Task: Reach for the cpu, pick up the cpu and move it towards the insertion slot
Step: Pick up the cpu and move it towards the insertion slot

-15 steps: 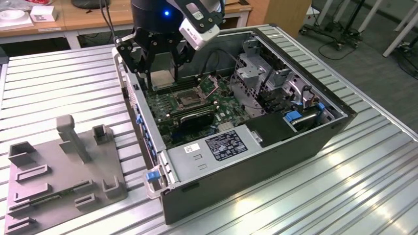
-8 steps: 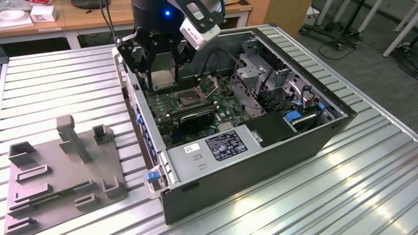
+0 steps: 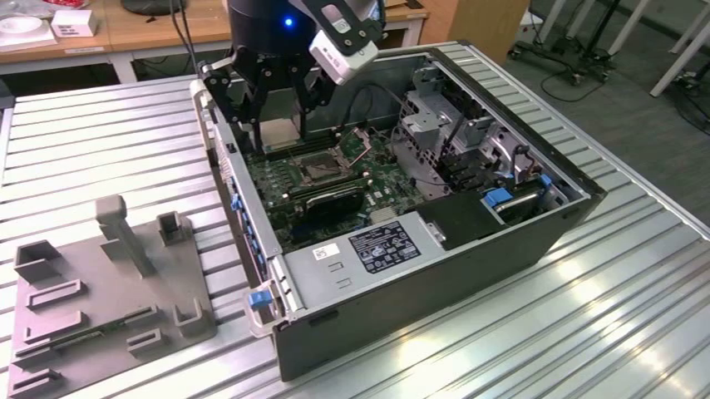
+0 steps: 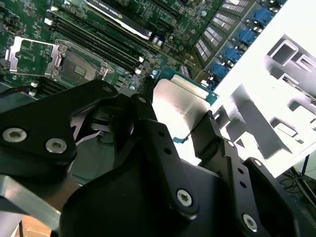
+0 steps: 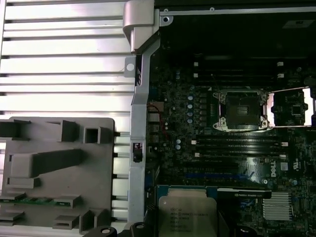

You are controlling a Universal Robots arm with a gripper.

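Exterior view: the gripper [image 3: 272,125] hung over the open computer case [image 3: 521,241], just inside its wall nearest the grey fixture tray [image 3: 100,307] lying on the slatted table [image 3: 100,133]. A pale square, judged to be the cpu [image 3: 278,133], sat between the 2 black fingers, above the motherboard [image 3: 322,179]. The insertion slot [image 3: 314,171] lay lower on that board, near the gripper but apart from it. The case lay on its side, lid off, presumably so the board faced up for access from above.

Second wrist view: the cpu [image 4: 180,106] was pinched by its opposite edges between the 2 fingers [image 4: 148,118], closed only to the chip's width. Edge contact kept its flat faces free, a sensible hold for seating. The insertion slot [image 4: 79,66] stood open with its metal frame [image 4: 29,57] hinged aside, well clear of the chip.

First wrist view: the cpu [image 5: 187,212] hung over the board beside the case wall [image 5: 140,123]. The insertion slot [image 5: 239,109] lay further into the case, with the memory slots [image 5: 237,143] between them. I judged the chip lifted and not yet over the socket.
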